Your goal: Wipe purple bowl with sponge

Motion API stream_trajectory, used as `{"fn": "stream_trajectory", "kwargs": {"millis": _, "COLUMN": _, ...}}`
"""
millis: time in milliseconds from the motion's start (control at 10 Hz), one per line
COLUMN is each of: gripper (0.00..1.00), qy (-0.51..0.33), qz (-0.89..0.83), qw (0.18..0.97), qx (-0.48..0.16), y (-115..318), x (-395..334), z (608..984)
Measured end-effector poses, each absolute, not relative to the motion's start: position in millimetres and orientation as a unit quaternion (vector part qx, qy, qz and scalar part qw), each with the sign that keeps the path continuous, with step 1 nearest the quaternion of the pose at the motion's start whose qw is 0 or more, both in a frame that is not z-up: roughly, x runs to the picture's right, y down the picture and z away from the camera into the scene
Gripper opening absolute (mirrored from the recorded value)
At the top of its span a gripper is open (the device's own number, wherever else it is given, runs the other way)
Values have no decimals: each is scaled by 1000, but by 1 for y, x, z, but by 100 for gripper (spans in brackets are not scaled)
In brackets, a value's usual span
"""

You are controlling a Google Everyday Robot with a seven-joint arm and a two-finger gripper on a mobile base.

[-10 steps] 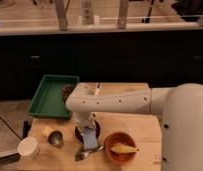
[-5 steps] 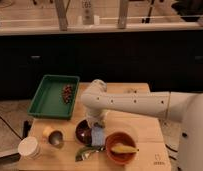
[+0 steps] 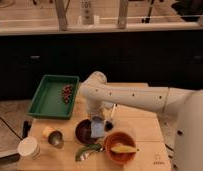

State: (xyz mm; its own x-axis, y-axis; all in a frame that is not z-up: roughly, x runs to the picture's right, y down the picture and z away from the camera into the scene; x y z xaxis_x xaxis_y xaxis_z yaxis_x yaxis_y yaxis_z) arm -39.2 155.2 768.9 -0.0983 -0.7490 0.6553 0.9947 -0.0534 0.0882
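The purple bowl [image 3: 84, 132], dark and almost black, sits on the wooden table in front of the green tray. The pale blue-grey sponge [image 3: 97, 128] is held in the air over the bowl's right rim. My gripper [image 3: 98, 121] points down from the white arm and is shut on the top of the sponge. The sponge hides the bowl's right edge.
An orange bowl [image 3: 120, 148] with a yellow item inside sits just right of the sponge. A green curved object [image 3: 88, 150] lies in front of the purple bowl. A metal cup [image 3: 56, 138], a white cup [image 3: 29, 148] and a green tray [image 3: 49, 96] with grapes [image 3: 68, 92] are to the left.
The arm has moved a little up and to the side. The sponge has shifted slightly right and back, from over the bowl to its right rim.
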Motion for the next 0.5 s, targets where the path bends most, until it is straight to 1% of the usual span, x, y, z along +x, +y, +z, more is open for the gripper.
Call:
{"fn": "stream_trajectory", "kwargs": {"millis": 200, "gripper": 0, "qy": -268, "qz": -704, "qw": 617, "qx": -226, "y": 144, "x": -67, "z": 772}}
{"fn": "stream_trajectory", "kwargs": {"millis": 500, "gripper": 0, "qy": -272, "qz": -729, "qw": 588, "qx": -222, "y": 140, "x": -101, "z": 773}}
